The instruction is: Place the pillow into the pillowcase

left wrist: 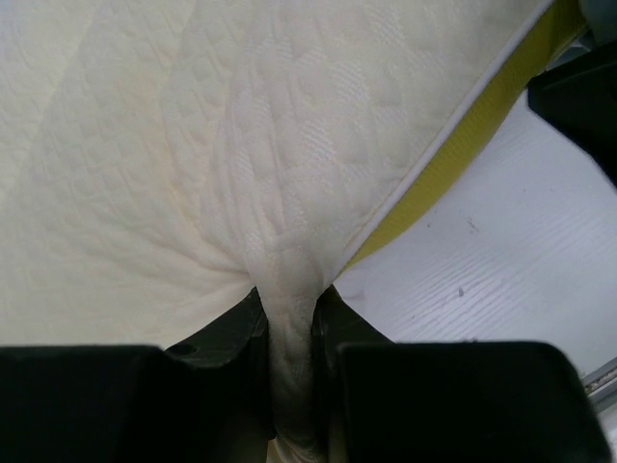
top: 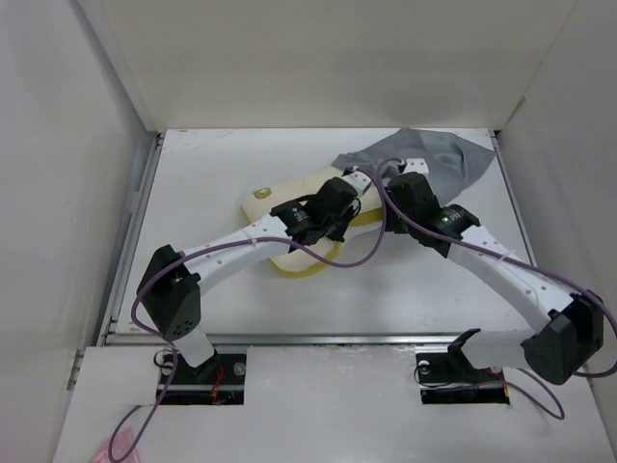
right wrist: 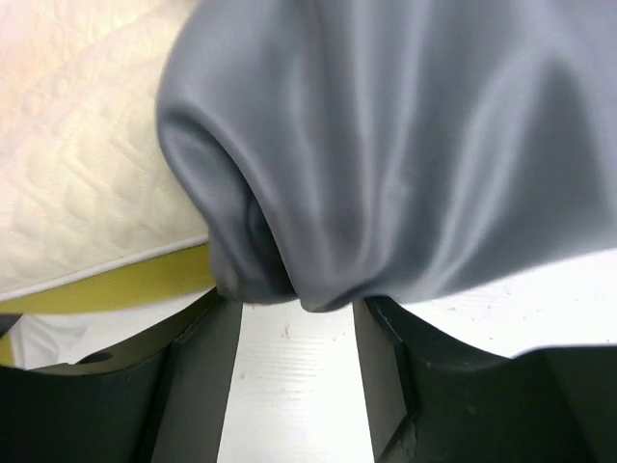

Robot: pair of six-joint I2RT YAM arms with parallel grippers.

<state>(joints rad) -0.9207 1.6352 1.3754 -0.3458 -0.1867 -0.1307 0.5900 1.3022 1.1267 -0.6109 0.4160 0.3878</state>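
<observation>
The cream-white pillow (top: 280, 200) lies across the middle of the table, its yellow side edge (top: 294, 269) facing the arms. The grey pillowcase (top: 445, 159) lies crumpled at the back right, touching the pillow's right end. My left gripper (top: 359, 185) is shut on a pinched fold of the pillow's quilted cover (left wrist: 193, 145), with the fold squeezed between the jaws (left wrist: 291, 323). My right gripper (right wrist: 294, 323) is open. A bulging fold of the pillowcase (right wrist: 405, 145) hangs just beyond its fingertips, and bare table shows between the fingers. The pillow (right wrist: 77, 174) shows to its left.
White enclosure walls (top: 96, 145) stand on the left, back and right of the white table (top: 405, 289). The two arms meet over the pillow's right end, with purple cables (top: 371, 246) looping between them.
</observation>
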